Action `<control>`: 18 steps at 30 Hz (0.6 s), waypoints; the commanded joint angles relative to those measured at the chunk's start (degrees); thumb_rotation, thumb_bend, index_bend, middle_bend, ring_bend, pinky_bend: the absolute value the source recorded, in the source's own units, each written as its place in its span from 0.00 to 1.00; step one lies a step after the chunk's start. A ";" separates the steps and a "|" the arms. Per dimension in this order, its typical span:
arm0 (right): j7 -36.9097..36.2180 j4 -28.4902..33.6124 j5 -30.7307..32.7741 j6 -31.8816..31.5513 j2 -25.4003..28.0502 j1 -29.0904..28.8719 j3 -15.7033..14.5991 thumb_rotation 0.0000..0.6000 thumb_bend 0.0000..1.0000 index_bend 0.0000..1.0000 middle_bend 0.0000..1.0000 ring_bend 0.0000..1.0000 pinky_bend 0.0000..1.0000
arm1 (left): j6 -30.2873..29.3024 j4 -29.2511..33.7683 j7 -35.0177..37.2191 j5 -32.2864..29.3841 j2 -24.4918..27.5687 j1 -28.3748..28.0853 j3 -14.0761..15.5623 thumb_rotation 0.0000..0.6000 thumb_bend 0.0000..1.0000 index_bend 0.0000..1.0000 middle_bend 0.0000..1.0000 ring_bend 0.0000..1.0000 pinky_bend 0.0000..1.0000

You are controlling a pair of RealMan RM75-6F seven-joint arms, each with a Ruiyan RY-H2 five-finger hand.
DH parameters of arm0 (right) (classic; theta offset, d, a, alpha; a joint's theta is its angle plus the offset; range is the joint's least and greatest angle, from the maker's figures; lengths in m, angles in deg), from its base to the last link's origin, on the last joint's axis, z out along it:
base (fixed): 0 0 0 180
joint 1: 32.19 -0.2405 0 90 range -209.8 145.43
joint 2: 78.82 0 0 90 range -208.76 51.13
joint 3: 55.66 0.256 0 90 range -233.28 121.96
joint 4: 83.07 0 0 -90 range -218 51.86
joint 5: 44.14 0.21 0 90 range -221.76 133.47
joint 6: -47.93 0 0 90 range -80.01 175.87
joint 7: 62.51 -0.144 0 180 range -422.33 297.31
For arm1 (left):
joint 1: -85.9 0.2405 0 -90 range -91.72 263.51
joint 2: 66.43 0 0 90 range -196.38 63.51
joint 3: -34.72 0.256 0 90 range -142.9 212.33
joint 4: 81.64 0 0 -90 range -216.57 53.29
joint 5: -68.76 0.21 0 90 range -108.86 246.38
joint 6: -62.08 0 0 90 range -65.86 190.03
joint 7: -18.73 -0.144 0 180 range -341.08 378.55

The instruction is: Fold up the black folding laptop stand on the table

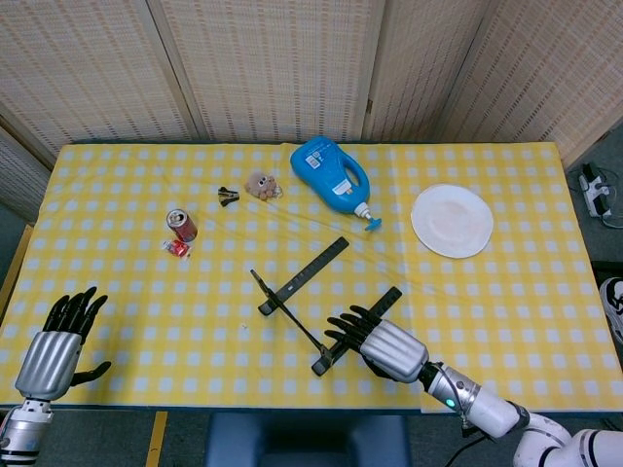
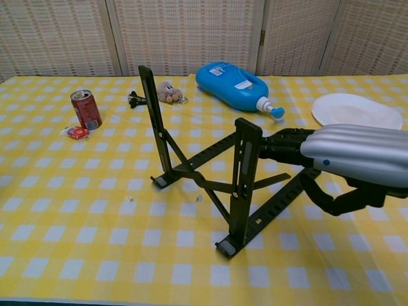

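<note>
Plenty of open cloth left of the laptop stand [image 1: 316, 297]; soda can [image 1: 181, 225] and blue bottle [image 1: 331, 175] sit behind it.
</note>
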 commanded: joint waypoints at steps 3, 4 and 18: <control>3.30 -0.18 0.99 0.42 0.01 0.98 -0.81 1.00 0.92 0.00 0.11 0.11 0.00 | -0.06 0.20 -0.12 0.22 0.05 0.03 0.14 1.00 0.15 0.07 0.03 0.03 0.00; 3.90 -0.29 1.18 0.71 -0.20 0.93 -0.74 1.00 0.92 0.01 0.12 0.11 0.00 | -0.15 0.27 -0.16 0.35 0.08 0.05 0.17 1.00 0.15 0.07 0.03 0.03 0.00; 10.68 -0.63 1.72 2.02 -1.86 1.47 -1.39 1.00 0.92 0.12 0.19 0.17 0.00 | -0.67 0.57 -0.22 0.82 0.15 0.48 0.58 1.00 0.15 0.06 0.03 0.03 0.00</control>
